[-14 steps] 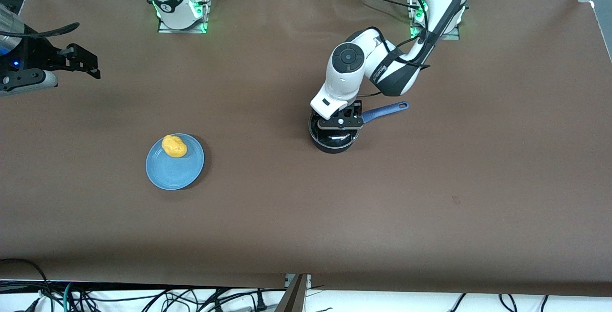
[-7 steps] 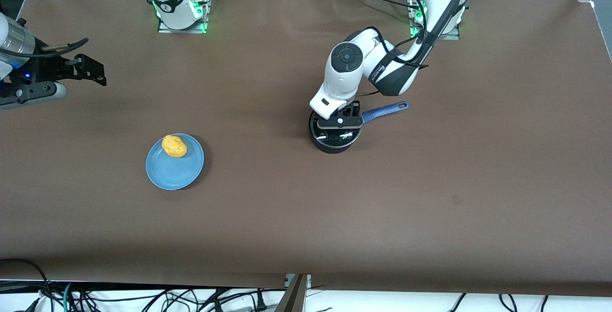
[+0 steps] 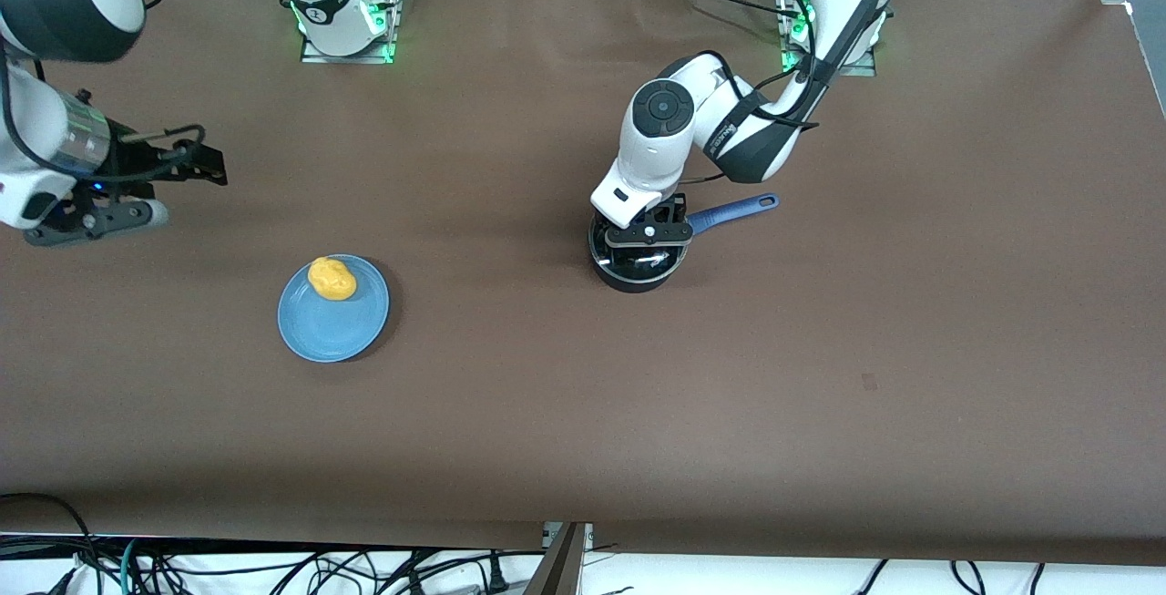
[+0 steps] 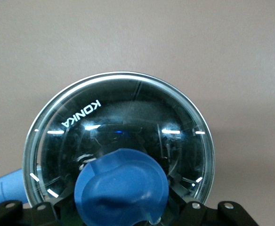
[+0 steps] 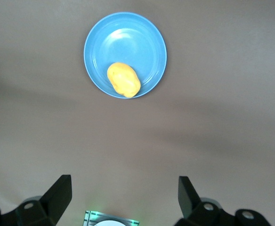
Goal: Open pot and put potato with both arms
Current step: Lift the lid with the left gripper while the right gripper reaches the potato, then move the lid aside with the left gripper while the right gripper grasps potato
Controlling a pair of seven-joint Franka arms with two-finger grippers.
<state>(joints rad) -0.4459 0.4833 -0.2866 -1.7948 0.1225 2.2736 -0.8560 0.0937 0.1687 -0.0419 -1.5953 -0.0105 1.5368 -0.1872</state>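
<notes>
Lid knob (image 4: 121,190) sits right between the fingers of the left gripper (image 3: 649,232), which is down on top of the pot (image 3: 638,260); in the left wrist view the blue knob fills the gap between the two black finger bases, the glass lid (image 4: 123,141) spread beneath it. Whether the pads are actually pressing on the knob I cannot tell. The pot stands mid-table toward the left arm's end, its long blue handle (image 3: 733,210) pointing out toward that same end, so the lift should be straight up off the rim.

Potato (image 3: 332,278) lies on the light-blue plate (image 3: 339,333), on the part of the plate farther from the front camera, toward the right arm's end. The right gripper (image 3: 205,167) hangs over bare table near that end, jaws spread wide and holding nothing; in its wrist view the potato (image 5: 123,79) shows well ahead of the fingertips (the right arm is plainly the nearer one for it).

Compared with a second ago, the right gripper has swung in closer to the plate, while the left gripper has stayed at the lid.
</notes>
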